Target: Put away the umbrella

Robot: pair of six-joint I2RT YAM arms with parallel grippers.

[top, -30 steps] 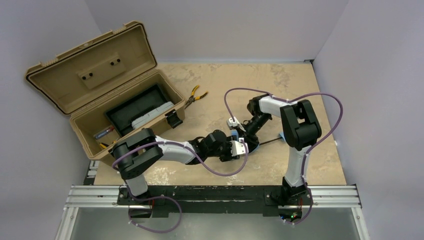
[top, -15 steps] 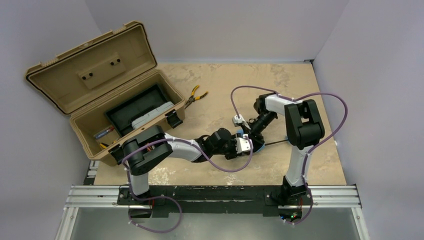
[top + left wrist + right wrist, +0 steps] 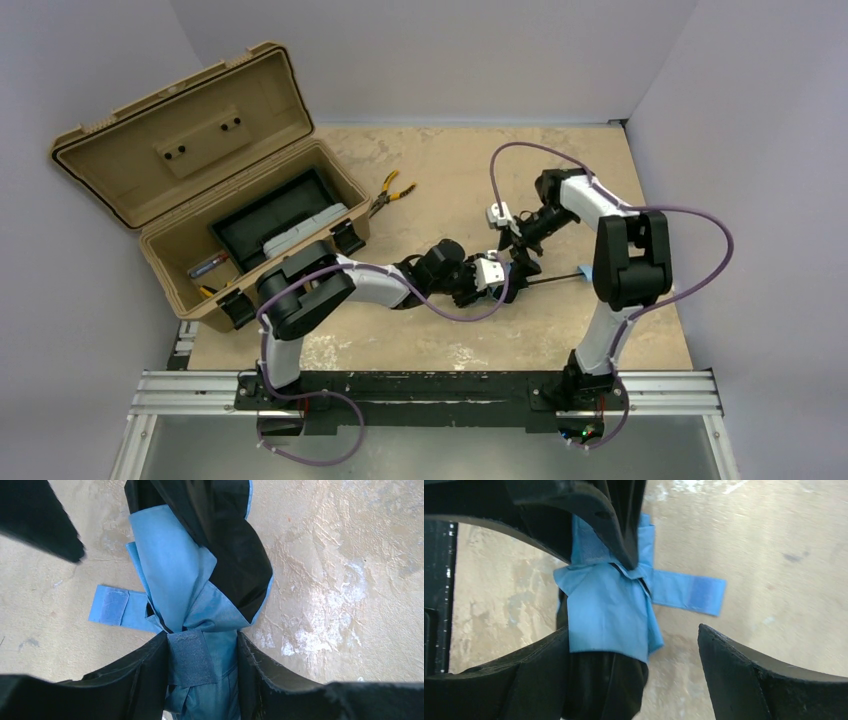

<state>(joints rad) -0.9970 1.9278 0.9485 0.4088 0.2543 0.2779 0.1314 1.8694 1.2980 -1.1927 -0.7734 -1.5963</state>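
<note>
I see my left gripper (image 3: 202, 665) squeezing the bunched blue umbrella (image 3: 185, 580) on the table (image 3: 440, 170), right of the open toolbox (image 3: 200, 150). My right gripper (image 3: 634, 645), there too, is spread wide, holding nothing.

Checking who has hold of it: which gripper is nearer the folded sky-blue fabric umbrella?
Left. The left gripper is clamped on the umbrella; the right gripper stands open right beside it, gripping nothing.
</note>
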